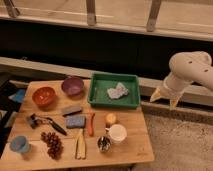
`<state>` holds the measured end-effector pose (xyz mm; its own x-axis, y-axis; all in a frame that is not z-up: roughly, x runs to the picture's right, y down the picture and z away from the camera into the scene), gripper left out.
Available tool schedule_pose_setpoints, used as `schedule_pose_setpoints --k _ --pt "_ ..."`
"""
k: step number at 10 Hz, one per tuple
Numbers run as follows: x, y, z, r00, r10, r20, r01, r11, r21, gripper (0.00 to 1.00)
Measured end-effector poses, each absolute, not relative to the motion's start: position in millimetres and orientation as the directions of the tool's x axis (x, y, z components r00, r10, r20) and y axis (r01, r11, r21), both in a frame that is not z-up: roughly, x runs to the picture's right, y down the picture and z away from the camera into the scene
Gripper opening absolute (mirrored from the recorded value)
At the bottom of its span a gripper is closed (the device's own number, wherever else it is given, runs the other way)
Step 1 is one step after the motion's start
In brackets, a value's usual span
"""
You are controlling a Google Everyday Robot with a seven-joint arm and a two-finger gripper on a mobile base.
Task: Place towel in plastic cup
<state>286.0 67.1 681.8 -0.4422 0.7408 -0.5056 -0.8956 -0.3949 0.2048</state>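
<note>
A crumpled light grey towel (117,91) lies in the green tray (98,98) at the back right of the wooden table. A blue plastic cup (20,144) stands at the table's front left corner. A white cup (118,133) stands near the front right. My gripper (164,99) hangs off the right side of the table, beyond the tray, at the end of the cream arm (192,70). It holds nothing and is far from the towel and the blue cup.
On the table are an orange bowl (43,96), a purple bowl (73,85), a blue sponge (75,121), a carrot (91,123), grapes (51,143), a banana (80,145), a small metal cup (103,144) and a black tool (45,122). A dark wall and railing stand behind.
</note>
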Motion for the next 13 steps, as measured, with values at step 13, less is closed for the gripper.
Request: schedule_pose_setpoints --k 13 --pt "159.3 6.3 679.6 -0.222 0.925 -0.307 -0.969 -0.244 -0.035 0.65"
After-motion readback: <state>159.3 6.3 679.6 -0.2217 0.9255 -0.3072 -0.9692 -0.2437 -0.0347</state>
